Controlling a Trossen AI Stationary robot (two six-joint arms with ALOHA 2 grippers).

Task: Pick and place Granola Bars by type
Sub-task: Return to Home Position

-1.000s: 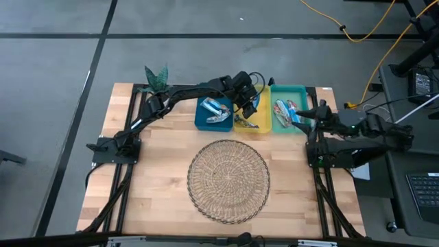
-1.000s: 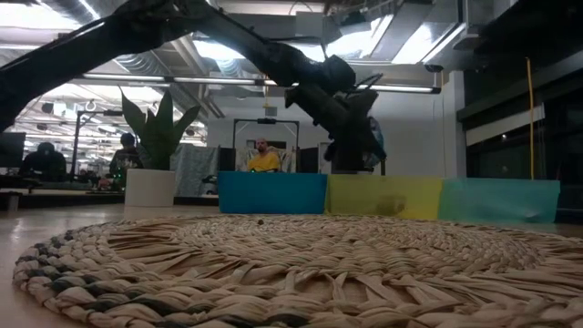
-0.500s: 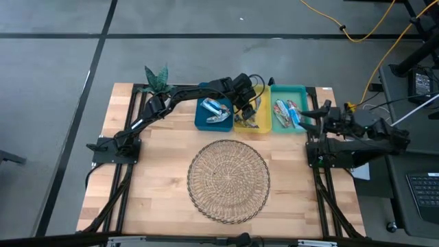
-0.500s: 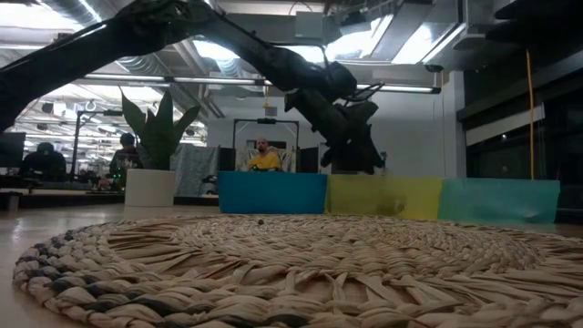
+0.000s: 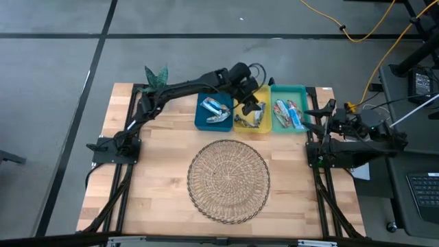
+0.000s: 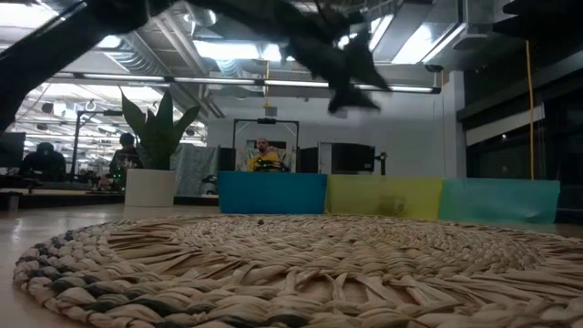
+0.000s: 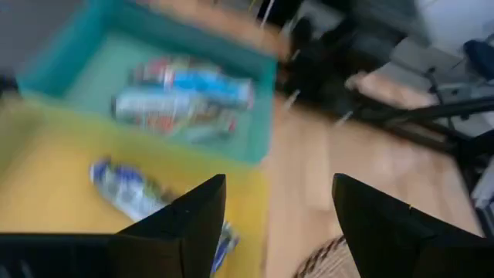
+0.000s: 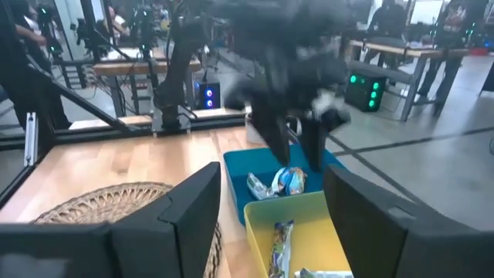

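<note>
Granola Bars lie in three trays along the table's far edge. Silver-blue ones (image 5: 215,110) are in the blue tray (image 5: 200,122), one blue-and-white bar (image 7: 130,193) and another bar are in the yellow tray (image 5: 265,127), and red-blue ones (image 7: 182,94) are in the teal tray (image 5: 300,93). My left gripper (image 5: 252,108) hangs open above the yellow tray with nothing between its fingers. My right gripper (image 5: 319,112) waits open at the table's right edge, beside the teal tray, pointing level toward the trays.
A round wicker mat (image 5: 228,180) fills the middle of the table near the front. A potted plant (image 5: 156,77) stands at the far left corner. Bare wood lies to the left and right of the mat. People sit in the room beyond the table.
My left gripper has opened and risen out of the yellow tray, tipping a little; two bars stay lying in that tray. My right gripper has drawn back slightly toward the table's right edge and turned.
</note>
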